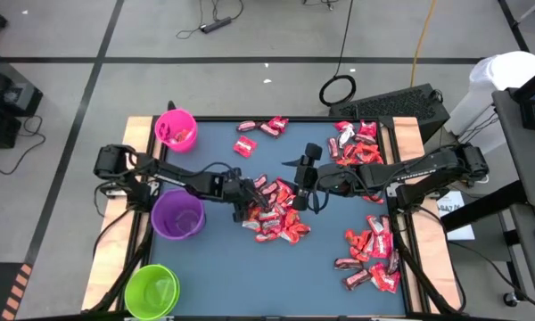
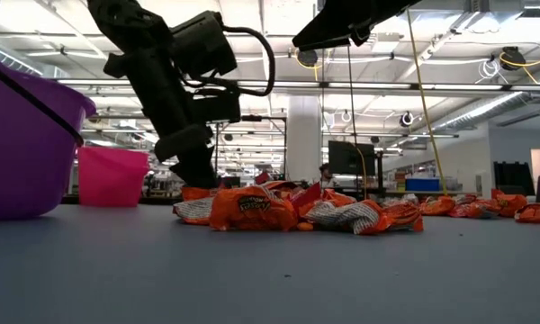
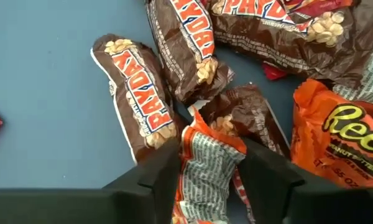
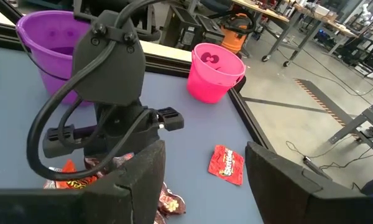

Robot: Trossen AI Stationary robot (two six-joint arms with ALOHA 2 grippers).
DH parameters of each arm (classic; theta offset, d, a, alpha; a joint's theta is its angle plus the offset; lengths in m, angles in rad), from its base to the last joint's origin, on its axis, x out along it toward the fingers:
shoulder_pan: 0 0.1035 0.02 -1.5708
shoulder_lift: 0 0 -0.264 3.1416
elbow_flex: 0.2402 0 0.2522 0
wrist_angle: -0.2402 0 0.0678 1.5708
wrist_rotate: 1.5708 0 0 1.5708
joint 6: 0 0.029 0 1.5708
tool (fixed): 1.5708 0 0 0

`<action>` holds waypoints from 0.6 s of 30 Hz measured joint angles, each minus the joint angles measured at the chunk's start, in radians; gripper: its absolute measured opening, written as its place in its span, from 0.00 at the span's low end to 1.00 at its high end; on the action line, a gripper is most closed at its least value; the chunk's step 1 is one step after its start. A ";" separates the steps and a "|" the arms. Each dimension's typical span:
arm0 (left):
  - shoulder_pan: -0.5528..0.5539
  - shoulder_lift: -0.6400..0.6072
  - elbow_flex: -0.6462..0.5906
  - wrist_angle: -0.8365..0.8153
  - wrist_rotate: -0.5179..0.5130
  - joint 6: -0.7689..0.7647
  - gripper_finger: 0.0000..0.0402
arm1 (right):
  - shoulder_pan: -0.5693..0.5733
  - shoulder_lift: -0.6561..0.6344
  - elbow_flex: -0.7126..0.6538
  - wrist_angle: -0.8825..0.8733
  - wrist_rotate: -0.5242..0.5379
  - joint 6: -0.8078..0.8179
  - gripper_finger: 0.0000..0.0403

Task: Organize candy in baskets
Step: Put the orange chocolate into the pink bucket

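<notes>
Candy [image 3: 206,163] between the half-open left gripper [image 3: 209,177] fingers lies beside PAYDAY bars [image 3: 138,93].

The high view looks straight down on the whole table [image 1: 223,259]. The low view sits at tabletop level, close to the candy pile [image 2: 297,211], facing the room. The left wrist view hangs very near that pile; the right wrist view faces the pink basket [image 4: 214,71], also seen low.
</notes>
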State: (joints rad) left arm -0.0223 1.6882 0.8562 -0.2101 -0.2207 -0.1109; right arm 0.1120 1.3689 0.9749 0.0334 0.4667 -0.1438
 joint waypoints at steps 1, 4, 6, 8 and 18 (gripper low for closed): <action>0.000 0.001 0.000 0.004 -0.001 0.010 0.32 | 0.000 0.000 0.000 0.000 0.000 -0.001 0.52; 0.000 0.001 0.000 0.010 0.000 0.019 0.18 | 0.000 0.000 0.000 0.000 0.000 -0.001 0.52; 0.000 0.001 0.000 0.010 -0.001 0.021 0.10 | 0.000 0.000 0.000 0.000 0.000 -0.001 0.52; 0.000 0.001 0.000 0.010 -0.001 0.023 0.03 | 0.000 0.000 0.000 0.000 0.000 -0.002 0.52; -0.026 -0.082 0.018 -0.034 -0.002 0.048 0.03 | 0.000 0.000 0.000 0.000 0.000 -0.002 0.52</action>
State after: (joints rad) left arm -0.0482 1.6058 0.8745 -0.2436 -0.2226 -0.0632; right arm 0.1120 1.3689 0.9749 0.0333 0.4667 -0.1456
